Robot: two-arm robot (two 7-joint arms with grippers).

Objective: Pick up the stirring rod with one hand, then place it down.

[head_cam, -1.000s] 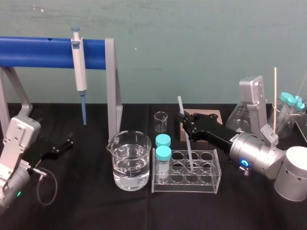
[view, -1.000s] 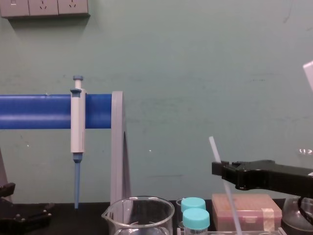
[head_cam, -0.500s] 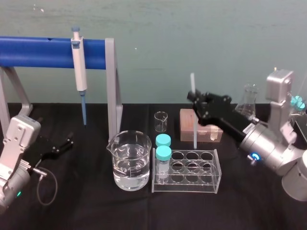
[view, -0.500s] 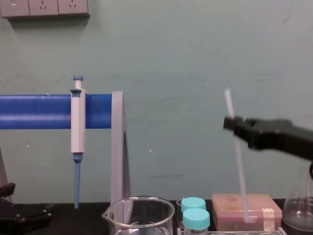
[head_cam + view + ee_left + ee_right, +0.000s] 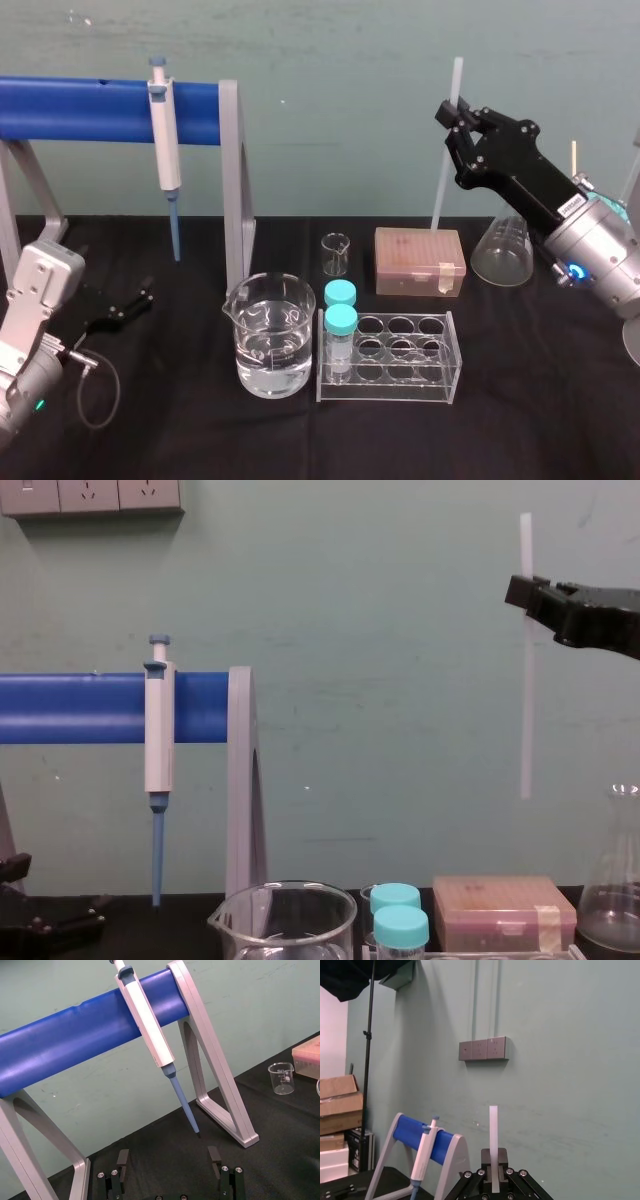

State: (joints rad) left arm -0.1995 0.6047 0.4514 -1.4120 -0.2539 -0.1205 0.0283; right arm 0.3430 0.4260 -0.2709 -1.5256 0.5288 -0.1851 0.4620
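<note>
In the head view the stirring rod (image 5: 440, 175) is seen clamped near its top by the right gripper (image 5: 457, 114), in the chest view held upright high above the pink box (image 5: 505, 910), and in the left wrist view the parked left gripper (image 5: 168, 1157) is shown with fingers apart.

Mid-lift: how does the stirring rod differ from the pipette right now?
The stirring rod is plain translucent white, evenly thin; the pipette has a thicker white body and a blue tip. The stirring rod is held aloft by the right claw, gripped near its top; the pipette hangs on the blue bar. Both are roughly upright and similar in length. The left claw sits open, low at the left.
</note>
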